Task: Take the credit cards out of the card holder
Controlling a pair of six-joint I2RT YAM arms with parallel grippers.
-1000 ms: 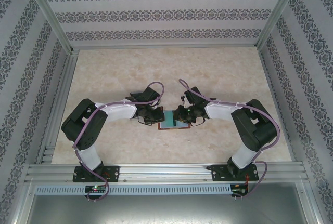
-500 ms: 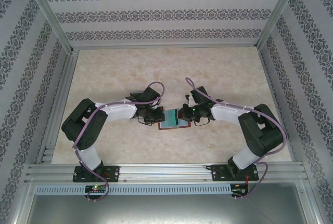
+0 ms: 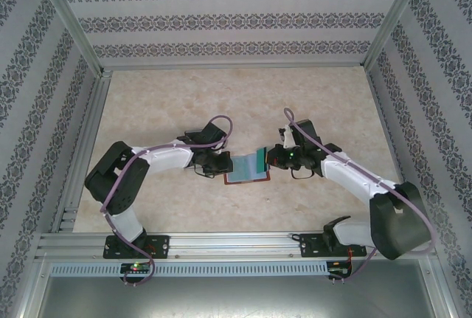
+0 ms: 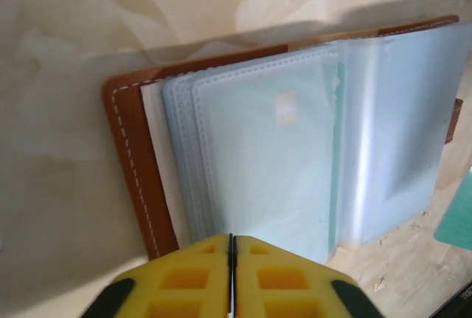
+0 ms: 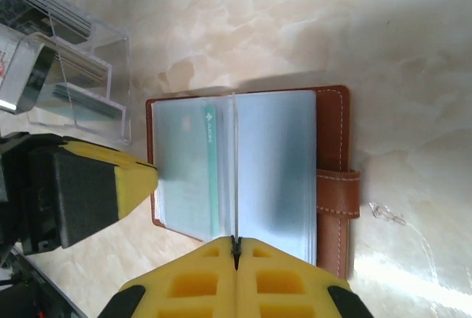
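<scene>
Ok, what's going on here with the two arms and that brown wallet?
Both arms are working on the card holder, which lies open on the table. The left gripper is shut at the holder's left edge, apparently steadying it. The right gripper is shut on a teal card, holding it above the holder. A credit card with a teal stripe sits inside a sleeve.

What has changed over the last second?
The right arm swung out rightward, drawing the right end effector off the card holder to its right edge, where it is shut. The left end effector stayed at the left edge; the holder stayed open, in place.
</scene>
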